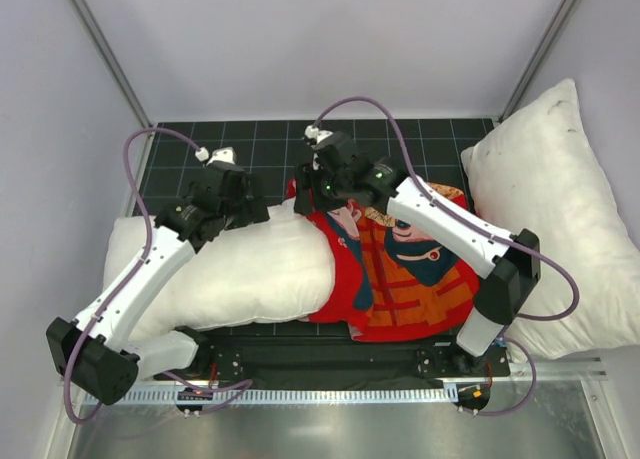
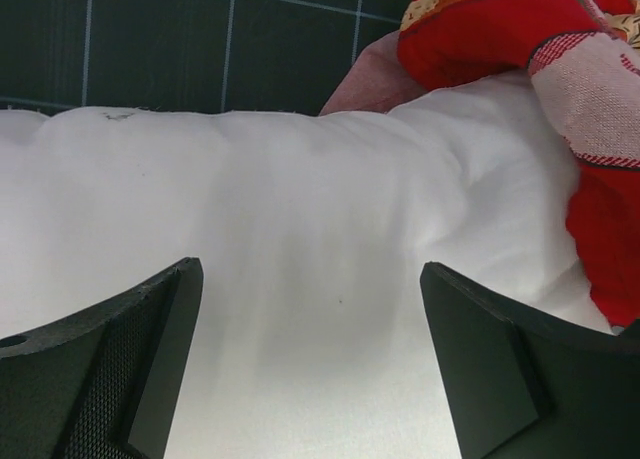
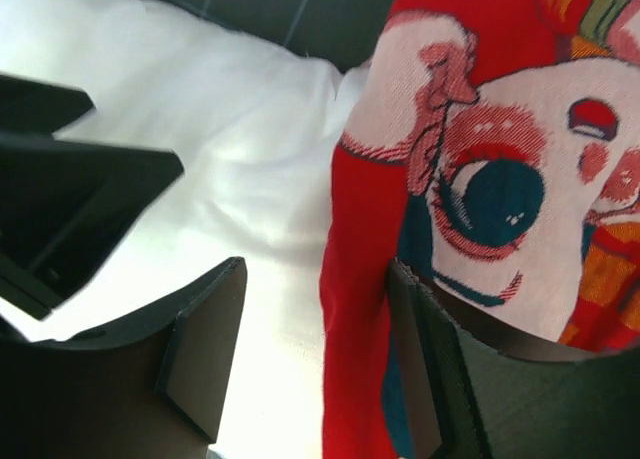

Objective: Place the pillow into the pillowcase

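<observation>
The white pillow (image 1: 240, 269) lies across the left and middle of the dark mat, and its right end sits inside the mouth of the red pillowcase (image 1: 410, 279) with the cartoon print. My left gripper (image 1: 255, 204) hangs open just over the pillow's far edge. In the left wrist view its fingers (image 2: 170, 319) stand wide apart above bare pillow (image 2: 300, 199), holding nothing. My right gripper (image 1: 305, 194) is at the case's mouth and is open. In the right wrist view the red hem (image 3: 355, 309) runs between its jaws beside the right finger, with pillow (image 3: 250, 129) under the left one.
A larger white pillow (image 1: 555, 199) leans at the right side, touching the right arm's elbow. The black grid mat (image 1: 260, 144) shows behind both grippers. White walls enclose the back and both sides. The two grippers are close together.
</observation>
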Tool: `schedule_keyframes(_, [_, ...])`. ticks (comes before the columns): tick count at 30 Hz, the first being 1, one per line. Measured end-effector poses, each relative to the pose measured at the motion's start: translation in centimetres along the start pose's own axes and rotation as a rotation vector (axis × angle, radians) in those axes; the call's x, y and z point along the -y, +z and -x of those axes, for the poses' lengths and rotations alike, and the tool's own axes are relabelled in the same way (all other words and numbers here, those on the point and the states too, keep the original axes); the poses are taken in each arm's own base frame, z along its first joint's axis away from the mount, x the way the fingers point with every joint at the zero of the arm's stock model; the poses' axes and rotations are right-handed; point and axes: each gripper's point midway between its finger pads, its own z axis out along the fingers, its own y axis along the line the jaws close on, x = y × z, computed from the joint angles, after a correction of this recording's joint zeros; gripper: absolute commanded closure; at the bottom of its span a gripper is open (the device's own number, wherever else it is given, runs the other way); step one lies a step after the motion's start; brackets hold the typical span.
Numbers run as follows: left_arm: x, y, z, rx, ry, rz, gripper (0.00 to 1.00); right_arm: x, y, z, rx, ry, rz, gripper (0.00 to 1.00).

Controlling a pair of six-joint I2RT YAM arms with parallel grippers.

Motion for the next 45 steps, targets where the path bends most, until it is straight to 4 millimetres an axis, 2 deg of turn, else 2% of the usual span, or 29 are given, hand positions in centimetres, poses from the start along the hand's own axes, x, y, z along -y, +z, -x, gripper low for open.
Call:
schedule_keyframes(1, [-0.3,0.1,-0.1,-0.006,-0.002,0.009,0.06,-0.1,0.1,-0.7,-0.02,-0.021,-0.017,0.46])
schedule_keyframes(2, [-0.5,0.1,-0.1,-0.008,-0.006,0.016,0.06,-0.3,0.4,-1.3,-0.037,-0.04,-0.032,0.59])
schedule_keyframes(3, [-0.8,0.1,0.0,-0.004,-0.013,0.021,0.05,-0.4,0.8,-1.7,-0.052,-0.061,-0.046,0.87])
schedule_keyframes(4, [-1.2,0.1,0.1,-0.002,-0.022,0.027,0.05,-0.6,1.2,-2.2,-0.066,-0.081,-0.057,0.94])
schedule_keyframes(5, [-1.8,0.0,0.0,0.001,-0.032,0.036,0.05,-0.7,1.7,-2.6,-0.08,-0.088,-0.068,0.96])
schedule_keyframes(9, [-3.7,-1.0,0.4,0.017,-0.067,0.068,0.04,-1.7,3.4,-3.7,-0.134,-0.094,-0.051,0.96])
schedule_keyframes(11, [-4.7,-1.6,0.8,0.029,-0.085,0.087,0.03,-2.7,3.8,-3.6,-0.141,-0.077,-0.001,0.96])
schedule_keyframes(14, [-6.0,-2.4,1.6,0.054,-0.11,0.113,0.0,-5.2,3.7,-3.0,-0.138,-0.032,0.119,0.96])
schedule_keyframes(17, [-7.5,-3.1,2.3,0.084,-0.144,0.14,0.0,-8.6,3.2,-2.0,-0.123,0.027,0.284,0.96])
schedule_keyframes(18, [-8.1,-3.4,2.5,0.092,-0.156,0.151,0.0,-9.6,3.0,-1.7,-0.119,0.041,0.33,0.93])
schedule_keyframes(19, [-8.7,-3.6,2.6,0.1,-0.169,0.163,0.0,-10.5,2.7,-1.4,-0.117,0.054,0.376,0.83])
schedule_keyframes(21, [-9.9,-4.1,2.9,0.113,-0.192,0.185,0.0,-11.9,2.2,-1.0,-0.114,0.069,0.447,0.49])
schedule_keyframes(23, [-10.9,-4.5,3.0,0.119,-0.215,0.201,0.0,-12.7,2.0,-0.9,-0.11,0.071,0.485,0.39])
schedule_keyframes(24, [-11.4,-4.7,3.1,0.123,-0.225,0.206,0.0,-12.8,2.0,-1.0,-0.108,0.067,0.491,0.36])
schedule_keyframes(29, [-11.3,-5.2,2.4,0.106,-0.245,0.151,0.0,-10.9,1.4,-3.4,-0.127,0.051,0.419,0.36])
schedule_keyframes(33, [-9.6,-5.5,0.4,0.047,-0.245,0.04,0.0,-8.7,-1.3,-5.3,-0.115,0.015,0.306,0.36])
schedule_keyframes(37, [-7.8,-6.6,-1.6,-0.001,-0.24,-0.071,0.0,-7.8,-4.3,-6.5,-0.081,-0.034,0.224,0.36])
schedule_keyframes(39, [-7.2,-7.2,-2.4,-0.014,-0.235,-0.112,0.0,-7.5,-5.1,-7.1,-0.076,-0.056,0.196,0.37])
schedule_keyframes(42, [-6.7,-7.0,-4.0,-0.052,-0.236,-0.156,0.0,-7.1,-4.5,-8.1,-0.097,-0.076,0.154,0.42])
schedule_keyframes(45, [-6.4,-5.9,-6.1,-0.114,-0.256,-0.182,0.0,-6.7,-2.4,-9.6,-0.146,-0.092,0.112,0.51])
